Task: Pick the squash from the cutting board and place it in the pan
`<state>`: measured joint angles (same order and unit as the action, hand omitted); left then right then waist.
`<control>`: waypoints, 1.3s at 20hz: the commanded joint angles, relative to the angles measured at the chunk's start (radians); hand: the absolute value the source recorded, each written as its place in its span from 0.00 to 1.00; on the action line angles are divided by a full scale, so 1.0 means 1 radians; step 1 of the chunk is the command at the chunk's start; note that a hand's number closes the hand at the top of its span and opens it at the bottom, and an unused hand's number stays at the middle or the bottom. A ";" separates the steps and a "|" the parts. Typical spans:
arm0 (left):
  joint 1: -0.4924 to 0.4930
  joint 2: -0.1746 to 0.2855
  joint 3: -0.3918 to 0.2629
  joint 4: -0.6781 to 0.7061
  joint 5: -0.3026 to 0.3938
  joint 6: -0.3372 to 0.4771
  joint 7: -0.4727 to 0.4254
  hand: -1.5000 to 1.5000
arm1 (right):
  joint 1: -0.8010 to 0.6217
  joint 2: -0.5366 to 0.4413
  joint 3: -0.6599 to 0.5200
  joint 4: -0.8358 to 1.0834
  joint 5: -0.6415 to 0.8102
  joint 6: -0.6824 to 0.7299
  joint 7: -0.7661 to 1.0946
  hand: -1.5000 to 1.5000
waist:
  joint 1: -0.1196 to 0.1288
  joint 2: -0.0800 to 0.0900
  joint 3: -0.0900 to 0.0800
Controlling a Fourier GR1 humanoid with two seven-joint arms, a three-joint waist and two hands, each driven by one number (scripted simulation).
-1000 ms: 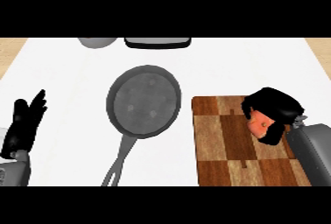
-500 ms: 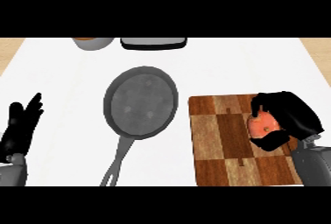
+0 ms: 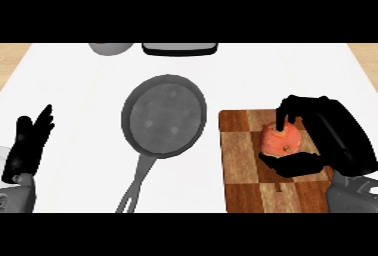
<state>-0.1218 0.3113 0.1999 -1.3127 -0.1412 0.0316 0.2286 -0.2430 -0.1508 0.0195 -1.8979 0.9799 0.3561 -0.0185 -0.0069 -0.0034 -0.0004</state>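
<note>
An orange squash (image 3: 283, 139) sits on the checkered wooden cutting board (image 3: 247, 165) at the right. My right hand (image 3: 332, 134) is curled round the squash, fingers over its top and thumb under its near side. The dark grey pan (image 3: 163, 116) lies left of the board, its handle (image 3: 135, 185) pointing toward me. My left hand (image 3: 28, 142) rests open at the left edge, fingers up, far from the pan and board.
A grey bowl (image 3: 111, 48) and a dark rectangular appliance (image 3: 180, 48) stand at the counter's far edge. White counter (image 3: 66, 80) lies between the pan and my left hand.
My right hand has shifted and curled closer round the squash, which shows more between fingers and thumb. The left hand stayed at the left edge.
</note>
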 commanded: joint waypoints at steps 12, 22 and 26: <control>-0.032 0.017 0.024 0.058 -0.008 -0.018 -0.041 0.50 | -0.431 0.150 0.240 0.464 -0.204 -0.298 0.393 1.00 | 0.028 0.008 0.000; -0.026 -0.046 -0.052 -0.041 -0.033 -0.013 0.021 0.50 | -0.707 0.151 0.291 1.096 -0.391 -0.628 0.255 1.00 | 0.072 0.018 0.001; -0.080 -0.038 -0.053 -0.025 -0.034 -0.020 0.042 0.50 | -0.731 0.151 0.408 1.231 -0.513 -0.724 0.200 1.00 | 0.099 0.026 0.001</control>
<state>-0.1810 0.2923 0.1721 -1.3233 -0.1601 0.0027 0.2547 -0.9274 -0.0005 0.3697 -0.8189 0.5586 -0.2788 0.2424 0.0657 0.0155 0.0001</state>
